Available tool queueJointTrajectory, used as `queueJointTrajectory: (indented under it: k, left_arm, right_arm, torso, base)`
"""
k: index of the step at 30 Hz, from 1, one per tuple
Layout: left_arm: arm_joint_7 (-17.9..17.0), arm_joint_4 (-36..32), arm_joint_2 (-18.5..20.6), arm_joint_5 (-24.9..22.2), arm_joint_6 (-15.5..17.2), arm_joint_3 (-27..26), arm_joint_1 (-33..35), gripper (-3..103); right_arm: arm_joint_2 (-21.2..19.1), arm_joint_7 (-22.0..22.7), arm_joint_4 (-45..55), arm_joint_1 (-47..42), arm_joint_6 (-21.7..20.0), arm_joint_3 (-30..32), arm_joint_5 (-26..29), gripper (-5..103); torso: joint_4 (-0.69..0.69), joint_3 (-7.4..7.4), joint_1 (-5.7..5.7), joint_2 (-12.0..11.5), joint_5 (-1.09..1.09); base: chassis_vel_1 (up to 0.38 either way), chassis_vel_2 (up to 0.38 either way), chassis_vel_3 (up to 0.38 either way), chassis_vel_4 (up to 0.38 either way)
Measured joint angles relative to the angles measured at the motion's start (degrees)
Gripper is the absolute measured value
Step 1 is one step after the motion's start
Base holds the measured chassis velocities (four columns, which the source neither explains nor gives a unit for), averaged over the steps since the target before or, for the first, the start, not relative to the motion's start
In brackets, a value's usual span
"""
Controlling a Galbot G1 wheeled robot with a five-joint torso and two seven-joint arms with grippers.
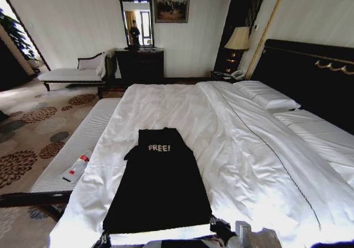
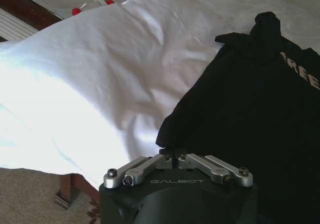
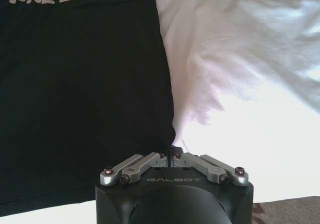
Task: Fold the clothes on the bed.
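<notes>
I am logging one black T-shirt (image 1: 159, 181) lying flat on one bed (image 1: 232, 143), its two hem corners being pinched by two closed grippers, left (image 2: 171, 155) and right (image 3: 173, 151).

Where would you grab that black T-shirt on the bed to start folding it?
Probably by the two corners of its near hem, coming from the side of the bed. The T-shirt lies flat on the duvet, sleeves already tucked in, hem nearest the robot. The left gripper and right gripper sit at those corners, jaws shut.
</notes>
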Motion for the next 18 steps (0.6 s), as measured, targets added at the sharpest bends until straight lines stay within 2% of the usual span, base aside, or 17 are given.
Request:
queueJointTrajectory:
  k: [9, 16, 17, 18]
  left_arm:
    - [-0.97, 4.39, -0.04, 0.63, -0.22, 0.24, -3.40, 1]
    - [-1.12, 5.15, 0.51, 1.14, -0.14, 1.59, -3.64, 1]
    - [-1.15, 5.09, 0.60, 1.25, -0.11, 2.16, -3.64, 0]
    - [-1.20, 4.89, 0.68, 1.36, -0.02, 2.89, -3.67, 6]
  right_arm:
    - [0.83, 0.47, -2.05, 0.95, 1.01, -2.43, -1.19, 1]
    - [0.96, 0.73, -2.50, 1.50, 1.62, -2.84, -1.35, -2]
    - [0.93, 0.73, -2.54, 1.62, 1.77, -2.92, -1.35, 3]
    - [0.93, 0.73, -2.64, 1.74, 2.23, -3.08, -1.36, 3]
  torso:
    - [-0.01, 0.00, 0.00, 0.00, -0.01]
    - [0.00, 0.00, 0.00, 0.00, 0.00]
    - [0.00, 0.00, 0.00, 0.00, 0.00]
    - [0.00, 0.00, 0.00, 0.00, 0.00]
  base:
    - [0.000, 0.000, 0.000, 0.000]
    - [0.000, 0.000, 0.000, 0.000]
    - [0.000, 0.000, 0.000, 0.000]
    - [0.000, 0.000, 0.000, 0.000]
